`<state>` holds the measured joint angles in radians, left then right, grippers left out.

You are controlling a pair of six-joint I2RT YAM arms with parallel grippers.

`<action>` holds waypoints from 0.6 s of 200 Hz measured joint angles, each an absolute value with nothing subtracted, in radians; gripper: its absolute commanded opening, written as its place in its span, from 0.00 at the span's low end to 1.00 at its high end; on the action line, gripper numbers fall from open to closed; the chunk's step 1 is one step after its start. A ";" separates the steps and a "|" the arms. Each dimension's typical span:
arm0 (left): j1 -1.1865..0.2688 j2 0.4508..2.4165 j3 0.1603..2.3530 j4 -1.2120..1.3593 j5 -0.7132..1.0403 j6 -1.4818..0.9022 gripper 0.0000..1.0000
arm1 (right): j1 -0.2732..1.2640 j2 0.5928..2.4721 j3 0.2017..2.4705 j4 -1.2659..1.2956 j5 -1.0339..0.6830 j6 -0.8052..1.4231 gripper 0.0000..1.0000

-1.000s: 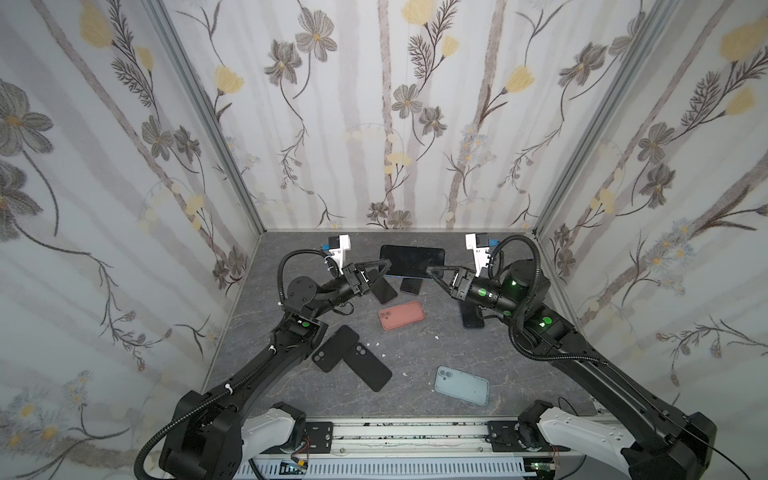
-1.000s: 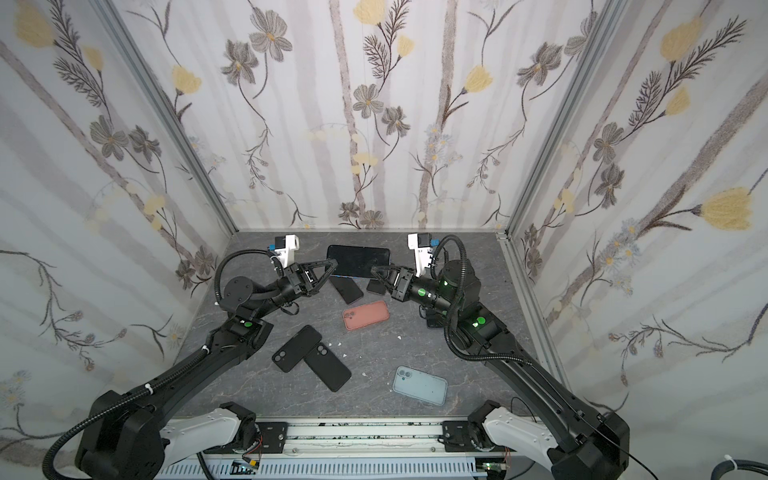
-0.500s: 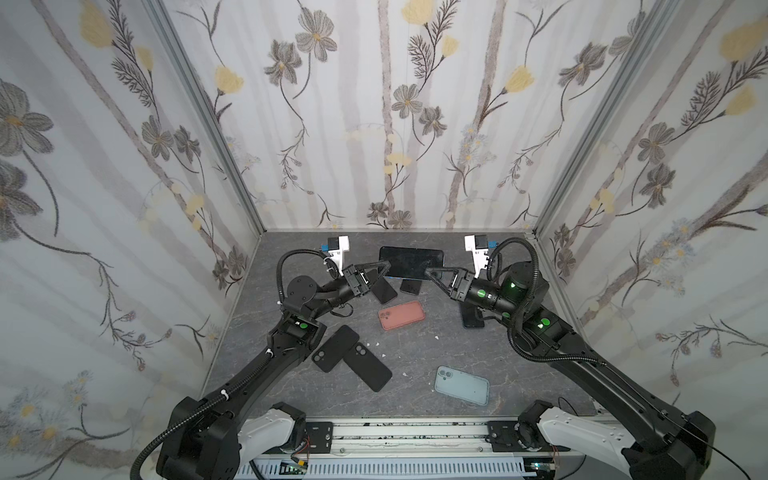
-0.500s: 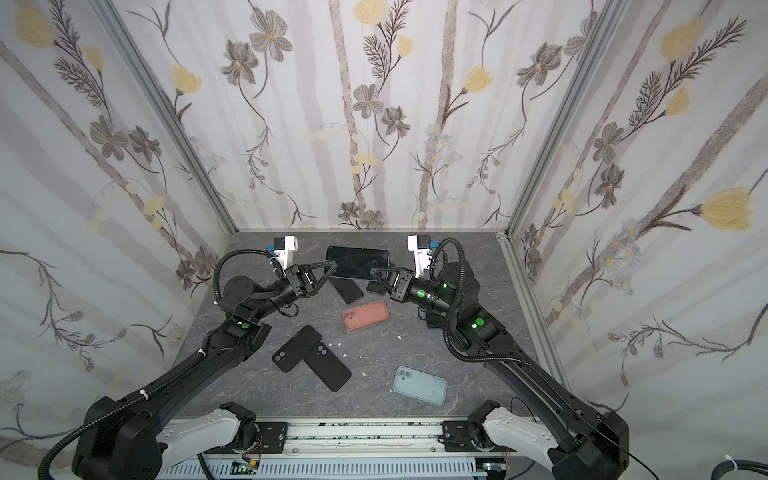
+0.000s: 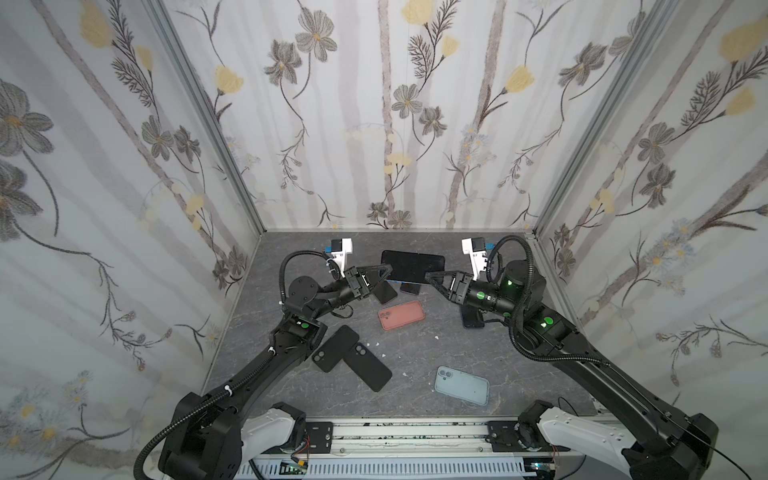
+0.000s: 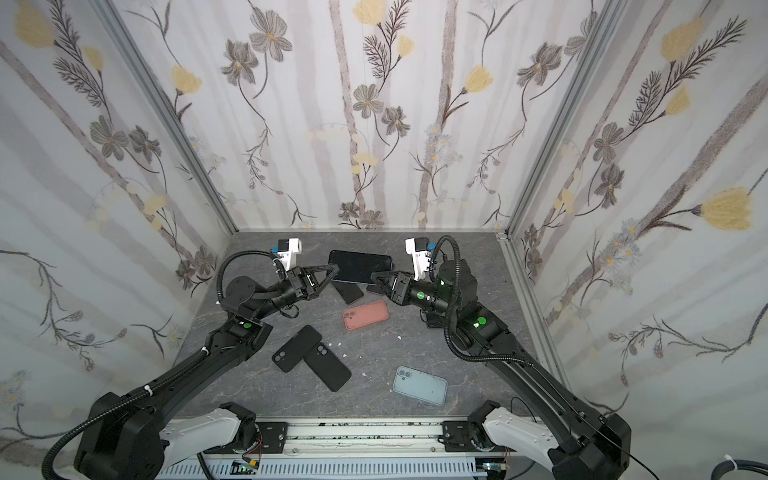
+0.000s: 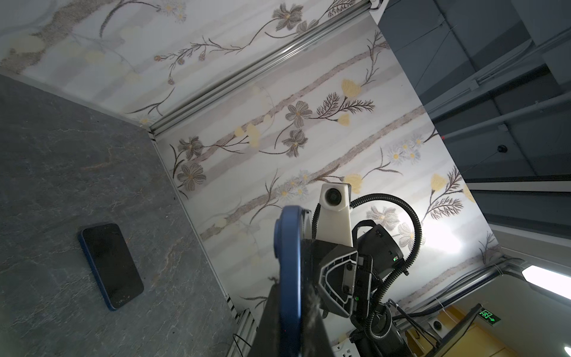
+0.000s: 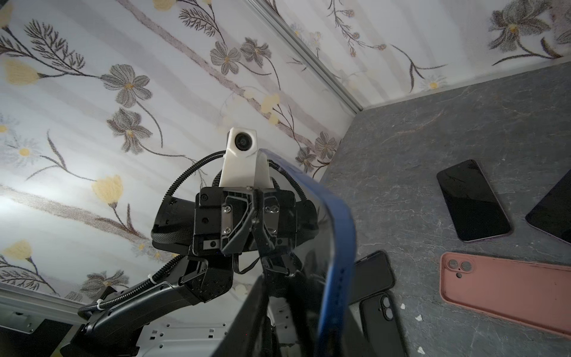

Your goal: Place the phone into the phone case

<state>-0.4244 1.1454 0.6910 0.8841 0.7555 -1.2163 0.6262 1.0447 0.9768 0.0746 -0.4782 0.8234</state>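
Moved: barely anything; phone (image 5: 412, 266) sits a touch lower in frame, arms in the same pose.
Phone: lifted off the table (image 5: 415, 357), upper middle in both top views, dark face up, blue rim; case or body, I can't tell.
Left gripper (image 5: 390, 270): clamped on phone's left end, bracing it, I reckon.
Right gripper (image 5: 430, 276): at right end; pinching or not, I can't tell.
Spare: pink case (image 5: 401, 314) just below.

The right claw (image 5: 430, 276) has edged a little leftward along the end of the raised phone (image 5: 415, 264). Phone and left claw (image 5: 387, 270) now sit slightly lower in both top views, though the shift is small.
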 measured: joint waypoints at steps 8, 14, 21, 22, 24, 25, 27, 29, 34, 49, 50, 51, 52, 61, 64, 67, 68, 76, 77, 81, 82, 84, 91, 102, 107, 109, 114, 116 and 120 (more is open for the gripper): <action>-0.424 1.144 0.690 0.898 0.759 -1.228 0.00 | 0.626 1.044 0.977 0.097 -0.492 0.833 0.14; -0.424 1.144 0.690 0.909 0.759 -1.238 0.00 | 0.626 1.043 0.977 0.114 -0.500 0.840 0.12; -0.424 1.143 0.690 0.921 0.759 -1.239 0.00 | 0.627 1.041 0.977 0.133 -0.509 0.849 0.09; -0.424 1.143 0.690 0.924 0.759 -1.240 0.00 | 0.627 1.041 0.977 0.134 -0.510 0.850 0.08; -0.424 1.143 0.690 0.927 0.760 -1.241 0.00 | 0.627 1.041 0.977 0.140 -0.514 0.854 0.07; -0.424 1.143 0.690 0.928 0.760 -1.242 0.00 | 0.627 1.041 0.977 0.141 -0.516 0.855 0.07; -0.424 1.143 0.690 0.932 0.760 -1.242 0.00 | 0.627 1.040 0.977 0.148 -0.519 0.859 0.05; -0.424 1.142 0.690 0.936 0.760 -1.242 0.00 | 0.627 1.040 0.977 0.153 -0.522 0.862 0.04; -0.424 1.140 0.690 0.944 0.760 -1.243 0.00 | 0.627 1.039 0.977 0.163 -0.528 0.869 0.01; -0.424 1.135 0.696 0.957 0.762 -1.250 0.00 | 0.627 1.035 0.977 0.184 -0.541 0.880 0.00; -0.424 1.135 0.696 0.957 0.762 -1.250 0.00 | 0.627 1.034 0.977 0.185 -0.542 0.881 0.00; -0.424 1.135 0.697 0.958 0.763 -1.250 0.00 | 0.627 1.034 0.977 0.186 -0.542 0.881 0.00; -0.424 1.134 0.698 0.958 0.763 -1.250 0.00 | 0.627 1.033 0.977 0.187 -0.542 0.882 0.00; -0.424 1.132 0.702 0.958 0.768 -1.250 0.00 | 0.627 1.030 0.975 0.192 -0.544 0.883 0.00; -0.424 1.131 0.704 0.958 0.768 -1.249 0.00 | 0.628 1.029 0.974 0.195 -0.544 0.883 0.00; -0.424 1.131 0.705 0.957 0.770 -1.249 0.00 | 0.628 1.028 0.973 0.197 -0.544 0.884 0.00; -0.424 1.130 0.706 0.957 0.770 -1.249 0.00 | 0.628 1.028 0.973 0.198 -0.544 0.884 0.00; -0.424 1.129 0.709 0.953 0.773 -1.249 0.00 | 0.628 1.026 0.970 0.200 -0.544 0.887 0.00; -0.423 1.128 0.709 0.952 0.773 -1.249 0.00 | 0.628 1.026 0.970 0.201 -0.543 0.888 0.00; -0.423 1.127 0.710 0.949 0.773 -1.248 0.00 | 0.628 1.025 0.970 0.202 -0.543 0.888 0.00; -0.423 1.127 0.710 0.947 0.773 -1.248 0.00 | 0.628 1.025 0.969 0.202 -0.543 0.888 0.00; -0.423 1.126 0.710 0.945 0.773 -1.248 0.00 | 0.628 1.025 0.969 0.204 -0.543 0.889 0.00; -0.421 1.124 0.711 0.936 0.773 -1.241 0.00 | 0.628 1.025 0.967 0.205 -0.540 0.889 0.00; -0.414 1.122 0.711 0.920 0.775 -1.234 0.00 | 0.628 1.027 0.965 0.205 -0.536 0.892 0.00; -0.409 1.122 0.711 0.913 0.774 -1.231 0.00 | 0.628 1.029 0.965 0.205 -0.534 0.896 0.00; -0.406 1.122 0.711 0.909 0.774 -1.230 0.00 | 0.628 1.031 0.965 0.204 -0.533 0.897 0.00; -0.400 1.122 0.710 0.904 0.776 -1.228 0.01 | 0.628 1.035 0.965 0.204 -0.532 0.897 0.00; -0.399 1.122 0.710 0.903 0.776 -1.227 0.03 | 0.628 1.037 0.965 0.204 -0.532 0.897 0.00; -0.393 1.122 0.708 0.900 0.777 -1.227 0.06 | 0.628 1.042 0.967 0.204 -0.530 0.898 0.00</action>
<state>-0.3935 1.1221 0.7078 0.9005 0.7773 -1.2266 0.6281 1.0416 0.9668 0.2039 -0.5301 0.8982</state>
